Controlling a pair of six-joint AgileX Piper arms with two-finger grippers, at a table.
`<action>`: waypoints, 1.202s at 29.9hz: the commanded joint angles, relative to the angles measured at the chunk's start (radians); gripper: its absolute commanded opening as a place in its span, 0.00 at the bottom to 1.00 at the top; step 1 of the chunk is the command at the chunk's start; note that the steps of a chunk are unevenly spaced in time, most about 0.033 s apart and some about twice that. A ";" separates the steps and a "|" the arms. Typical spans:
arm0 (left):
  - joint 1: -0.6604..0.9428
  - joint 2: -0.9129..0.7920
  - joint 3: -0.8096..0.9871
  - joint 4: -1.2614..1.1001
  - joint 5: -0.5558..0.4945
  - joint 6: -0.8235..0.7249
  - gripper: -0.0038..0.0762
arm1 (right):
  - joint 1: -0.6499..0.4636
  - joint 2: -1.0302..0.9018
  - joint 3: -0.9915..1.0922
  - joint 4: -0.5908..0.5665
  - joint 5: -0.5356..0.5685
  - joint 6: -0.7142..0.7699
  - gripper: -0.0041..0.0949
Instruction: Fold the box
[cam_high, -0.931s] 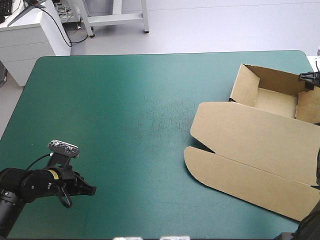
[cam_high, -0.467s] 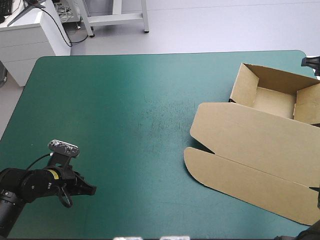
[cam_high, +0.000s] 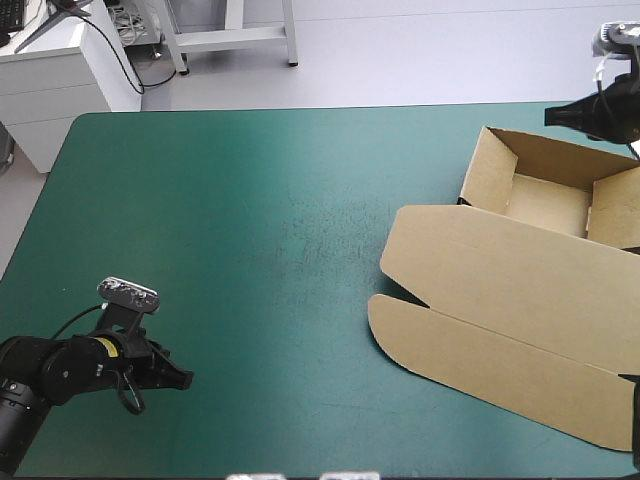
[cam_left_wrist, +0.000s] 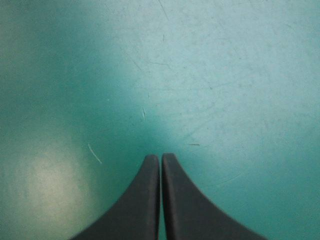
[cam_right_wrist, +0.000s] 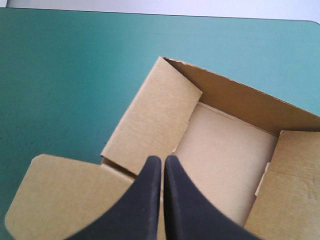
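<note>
Table: the teal-green cover (cam_high: 250, 200) fills most of the high view. Its left half is bare except for the left arm.

Box: the box (cam_high: 520, 300) lies on the right half of the table, reaching from near the far right corner toward the near edge. Its right side runs out of the high view.

Lid: the lid (cam_high: 500, 265) is the widest panel and lies flat on the cover, with a rounded flap (cam_high: 480, 360) flat on its near side. Its long axis runs from the table's middle toward the right edge, slanting toward the near side.

Tray: the tray (cam_right_wrist: 225, 160) sits at the far end of the box, open upward, with walls raised on the left, far and right sides.

Right gripper: the right gripper (cam_right_wrist: 162, 160) hovers near the table's far right corner, raised, about over the tray's far wall. Its black fingers are pressed together in one point and hold nothing. The tray floor lies ahead of and below the tip, with the lid beyond it toward the near edge.

Left gripper: the left gripper (cam_left_wrist: 160, 157) is closed and empty, low over bare cover near the near left corner, well apart from the box.

Nearer arm: the right, by a wide margin, so any next fold probably falls to it.
</note>
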 joint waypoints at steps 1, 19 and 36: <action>-0.002 -0.023 -0.024 -0.024 -0.024 0.012 0.04 | 0.049 -0.119 0.046 -0.012 0.004 -0.019 0.04; -0.002 -0.405 0.110 -0.061 -0.063 0.012 0.04 | 0.070 -0.669 0.936 0.169 -0.312 -0.284 0.04; -0.002 -0.443 0.170 -0.070 0.014 0.012 0.04 | 0.070 -1.014 1.385 0.278 -0.326 -0.331 0.04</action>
